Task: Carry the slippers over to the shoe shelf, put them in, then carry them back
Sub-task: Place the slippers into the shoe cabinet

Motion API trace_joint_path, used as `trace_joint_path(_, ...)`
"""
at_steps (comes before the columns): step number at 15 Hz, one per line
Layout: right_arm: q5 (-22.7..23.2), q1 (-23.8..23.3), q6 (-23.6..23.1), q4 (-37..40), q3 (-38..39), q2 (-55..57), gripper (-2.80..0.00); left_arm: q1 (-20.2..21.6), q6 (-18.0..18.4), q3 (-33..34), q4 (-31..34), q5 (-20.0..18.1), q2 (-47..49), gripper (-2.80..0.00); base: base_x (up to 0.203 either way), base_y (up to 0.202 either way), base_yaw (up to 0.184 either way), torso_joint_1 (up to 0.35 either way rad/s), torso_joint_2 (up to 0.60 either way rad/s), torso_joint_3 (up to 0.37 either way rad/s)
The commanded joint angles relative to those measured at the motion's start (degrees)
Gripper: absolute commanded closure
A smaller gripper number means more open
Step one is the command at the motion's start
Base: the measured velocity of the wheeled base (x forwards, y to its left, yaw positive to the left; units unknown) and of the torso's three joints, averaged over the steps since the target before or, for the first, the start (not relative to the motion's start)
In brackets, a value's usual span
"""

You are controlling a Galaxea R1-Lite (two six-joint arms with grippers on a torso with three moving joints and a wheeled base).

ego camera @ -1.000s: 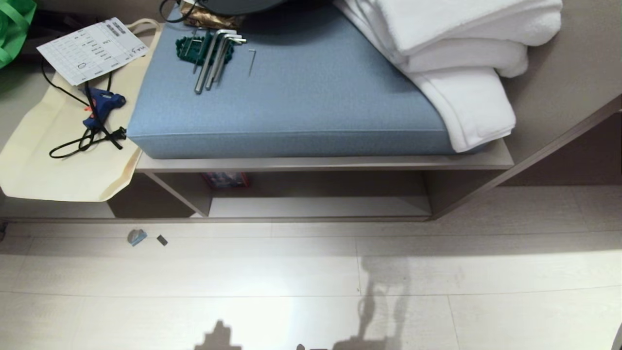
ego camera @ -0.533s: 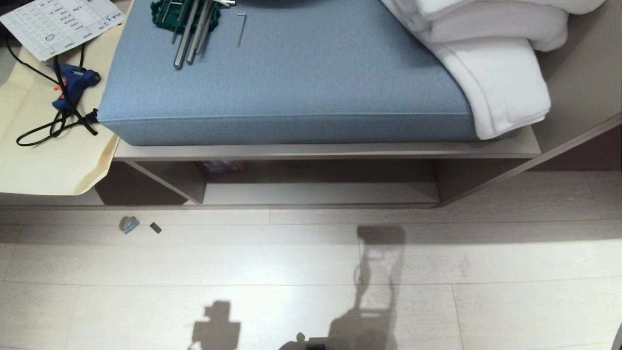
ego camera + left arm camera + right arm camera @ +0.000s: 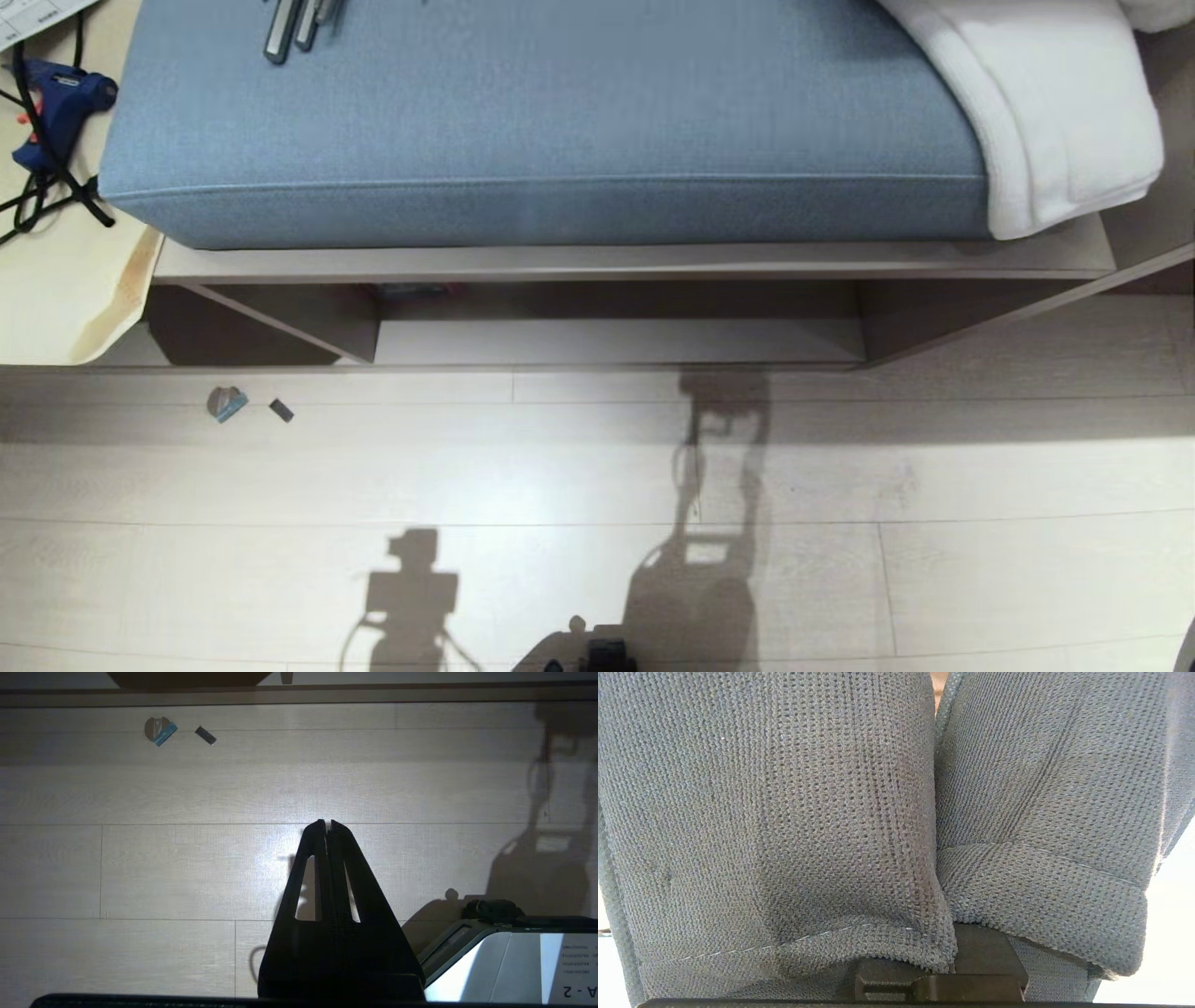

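The slippers point(image 3: 775, 812), dark grey-blue knit fabric, fill the right wrist view side by side. My right gripper point(image 3: 966, 970) is shut on them at their near edges; its fingertips are hidden under the fabric. The shoe shelf point(image 3: 616, 342) is the low, wide cubby under the bench in the head view, with a pale bottom board that shows bare. Neither arm shows in the head view, only their shadows on the floor. My left gripper point(image 3: 325, 823) hangs shut and empty over the pale floor planks.
A blue cushion point(image 3: 541, 112) tops the bench, with white towels point(image 3: 1055, 103) at its right end. A blue glue gun point(image 3: 56, 103) and a cream bag point(image 3: 56, 299) lie to the left. Two small scraps point(image 3: 226, 403) rest on the floor. My base point(image 3: 514, 961) is beside the left gripper.
The whole head view has shifted: bench and shelf slid up the picture and look larger, so the camera moved. The arm shadows on the floor have grown longer.
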Motion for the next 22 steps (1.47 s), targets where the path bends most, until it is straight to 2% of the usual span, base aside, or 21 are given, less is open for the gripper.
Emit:
trace_joint_path(1,0.0,0.01,0.04,0.0,0.0,-0.01,0.0,0.0,-0.02,0.0,0.06,0.06,0.05,0.0,0.0,0.0,0.0,0.001,0.0,-0.194)
trace_joint_path(22,0.0,0.01,-0.31,0.0,0.0,-0.01,0.0,0.0,-0.11,0.0,-0.03,0.06,0.05,0.0,0.0,0.0,0.0,0.003,0.0,-0.196)
